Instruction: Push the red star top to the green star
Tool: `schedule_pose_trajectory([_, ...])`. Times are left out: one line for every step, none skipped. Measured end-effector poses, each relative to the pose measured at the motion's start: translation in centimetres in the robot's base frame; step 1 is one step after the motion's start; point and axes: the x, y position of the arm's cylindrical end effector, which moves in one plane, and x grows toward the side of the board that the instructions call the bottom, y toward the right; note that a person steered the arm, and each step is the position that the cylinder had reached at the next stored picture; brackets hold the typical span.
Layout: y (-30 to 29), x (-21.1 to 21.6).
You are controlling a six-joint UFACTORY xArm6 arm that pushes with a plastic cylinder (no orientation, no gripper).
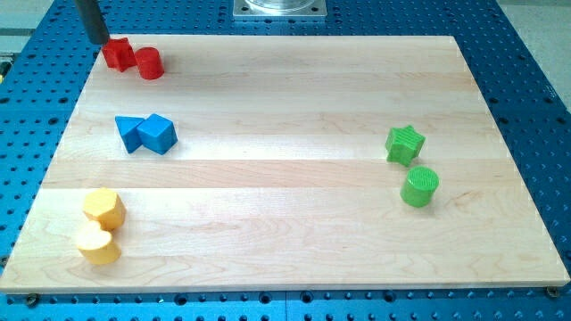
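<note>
The red star (117,54) lies at the view's top left of the wooden board, touching a red cylinder (149,63) on its right. The green star (405,144) lies far off at the view's right, with a green cylinder (419,187) just below it. My tip (98,41) is the lower end of the dark rod at the view's top left corner. It stands just to the upper left of the red star, very close to it or touching it.
A blue triangle (130,133) and a blue cube (159,134) touch each other at the left. A yellow hexagon (103,208) and a yellow rounded block (97,243) sit at the bottom left. The board (285,214) lies on a blue perforated table. A metal mount (280,9) is at the top.
</note>
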Motion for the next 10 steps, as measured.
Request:
schedule_pose_trajectory([0.9, 1.9])
schedule_pose_trajectory([1.0, 3.8])
schedule_pose_trajectory([3.5, 4.7])
schedule_pose_trajectory([7.0, 4.7])
schedule_pose_trajectory([7.9, 4.7])
schedule_pose_trajectory([9.7, 4.7])
schedule_pose_trajectory([13.6, 4.7])
schedule_pose_trajectory([18.7, 4.2])
schedule_pose_trajectory([25.6, 3.4])
schedule_pose_trajectory([30.6, 3.5])
